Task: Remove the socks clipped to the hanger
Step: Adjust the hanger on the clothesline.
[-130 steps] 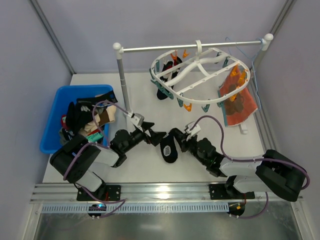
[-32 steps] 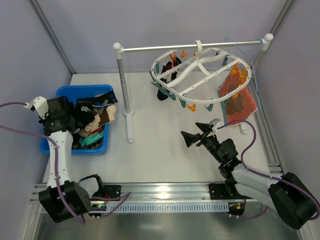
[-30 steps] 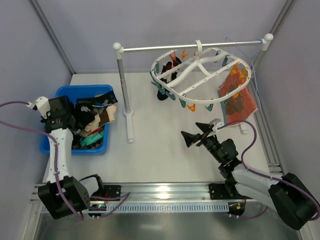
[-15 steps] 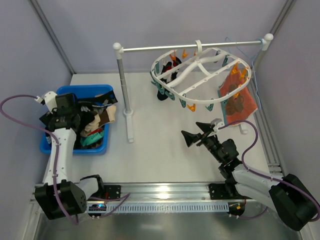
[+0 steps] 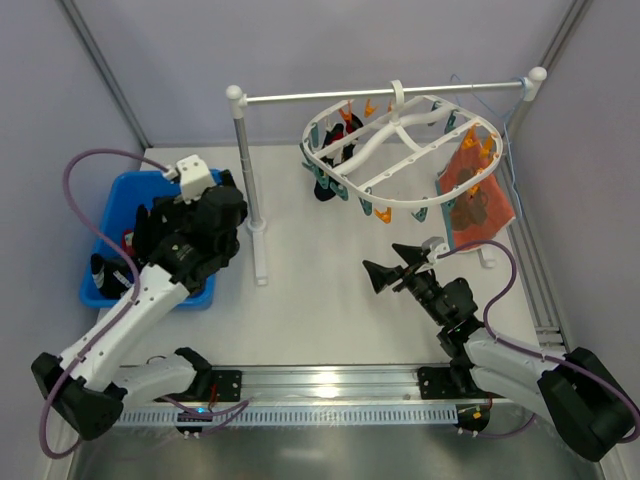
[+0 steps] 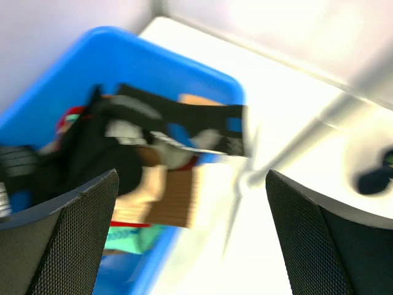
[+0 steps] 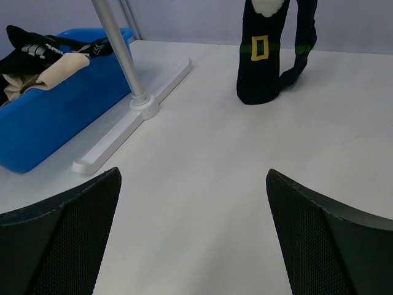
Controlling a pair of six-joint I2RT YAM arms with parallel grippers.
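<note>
White plastic oval hanger (image 5: 412, 143) hangs by its hook from the top bar of the rail stand (image 5: 246, 170), at the far side of the table (image 5: 320, 310). Orange and teal clips (image 5: 377, 214) line its rim.

Socks (image 5: 331, 166): a few dark ones are clipped at the hanger's left end and hang down towards the table. The right wrist view shows one of them as dark navy with a yellow buckle mark (image 7: 261, 55). Whether its toe touches the table cannot be told.

An orange-red cloth (image 5: 476, 198) is clipped at the hanger's right end.

A blue bin (image 5: 97, 262) stands on the table at the left, just beside the stand's foot. It holds a heap of socks (image 6: 156, 132), black, beige and brown with red and teal showing.

Left gripper (image 6: 191, 178): over the bin, above the heap. The wrist view is blurred by motion, but both fingers stand fully apart with nothing between them.

Right gripper (image 5: 387, 264): low over the bare table right of centre, pointing left towards the stand's foot, near and below the hanger. Its fingers are spread wide and hold nothing; it is well apart from the clipped socks.
</note>
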